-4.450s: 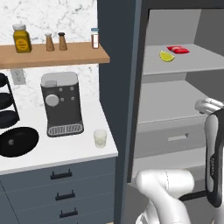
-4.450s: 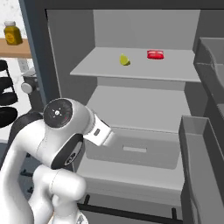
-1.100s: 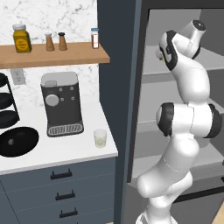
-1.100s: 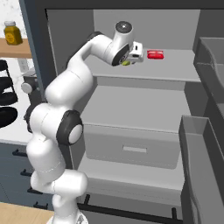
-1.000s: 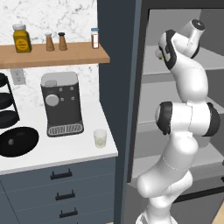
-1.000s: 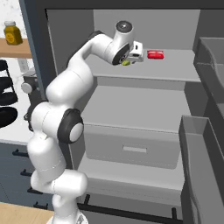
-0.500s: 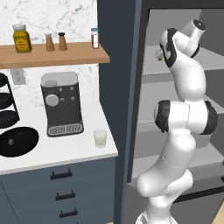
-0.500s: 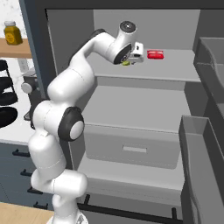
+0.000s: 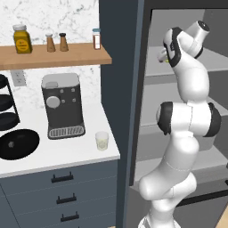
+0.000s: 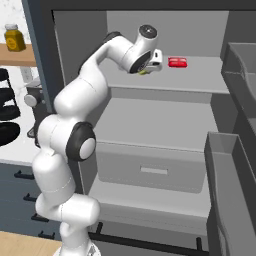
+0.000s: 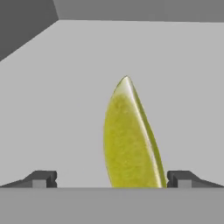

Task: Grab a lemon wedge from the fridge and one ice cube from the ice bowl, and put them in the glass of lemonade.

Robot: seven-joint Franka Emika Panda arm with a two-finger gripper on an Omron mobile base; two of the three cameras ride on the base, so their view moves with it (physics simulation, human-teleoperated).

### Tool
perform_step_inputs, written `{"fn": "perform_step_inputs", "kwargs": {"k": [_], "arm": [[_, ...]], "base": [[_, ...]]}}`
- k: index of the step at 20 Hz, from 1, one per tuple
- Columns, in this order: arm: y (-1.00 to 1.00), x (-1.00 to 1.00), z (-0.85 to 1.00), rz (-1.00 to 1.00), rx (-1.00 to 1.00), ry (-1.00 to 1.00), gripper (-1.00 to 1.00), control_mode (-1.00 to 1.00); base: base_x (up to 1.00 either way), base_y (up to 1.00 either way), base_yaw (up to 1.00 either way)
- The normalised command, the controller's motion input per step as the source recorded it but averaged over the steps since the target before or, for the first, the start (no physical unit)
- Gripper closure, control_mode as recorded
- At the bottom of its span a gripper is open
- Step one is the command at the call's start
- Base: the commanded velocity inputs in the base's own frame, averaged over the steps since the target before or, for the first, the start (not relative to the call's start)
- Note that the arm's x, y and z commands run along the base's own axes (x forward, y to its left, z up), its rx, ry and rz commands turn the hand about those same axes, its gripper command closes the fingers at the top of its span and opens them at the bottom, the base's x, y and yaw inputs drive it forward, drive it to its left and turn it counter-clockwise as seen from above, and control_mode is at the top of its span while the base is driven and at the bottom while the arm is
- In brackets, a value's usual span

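Observation:
The fridge (image 10: 200, 82) stands open, and the lemon wedge (image 11: 129, 140) lies on its upper shelf, a yellow-green sliver standing tall in the hand view. My gripper (image 11: 111, 179) is open, with one dark fingertip (image 11: 41, 178) on either side of the wedge and clear of it. From the right base view the hand (image 10: 148, 69) hovers right over the lemon wedge (image 10: 143, 73). On the counter to the left sit the glass of lemonade (image 9: 102, 140) and the black ice bowl (image 9: 18, 143). The ice cube is too small to make out in the bowl.
A red item (image 10: 177, 62) lies on the same shelf, just right of the hand. Door bins (image 10: 235, 165) jut out at the right, and a drawer (image 10: 150, 167) sits below the shelves. A coffee machine (image 9: 62, 104) and a tiered rack (image 9: 4, 104) stand on the counter.
The arm rose from low in front of the fridge to the upper shelf. Over the last second the hand crept closer over the wedge, jaws open throughout.

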Motion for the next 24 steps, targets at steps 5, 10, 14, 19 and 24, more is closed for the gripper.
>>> {"fn": "perform_step_inputs", "kwargs": {"k": [5,10,14,19,24], "arm": [[0.28,-0.02,0.00,0.08,0.00,0.00,-1.00,-1.00],[-0.03,0.04,0.00,-0.01,0.00,0.00,-1.00,-1.00],[-0.19,0.14,0.00,-0.11,0.00,0.00,-1.00,-1.00],[-0.08,0.17,0.04,-0.08,0.00,0.00,-1.00,-1.00],[0.00,0.12,0.07,-0.02,0.00,0.04,-1.00,-1.00]], "base": [[0.00,0.00,0.00],[0.00,0.00,0.00],[0.00,0.00,0.00],[0.00,0.00,0.00],[0.00,0.00,0.00]]}}
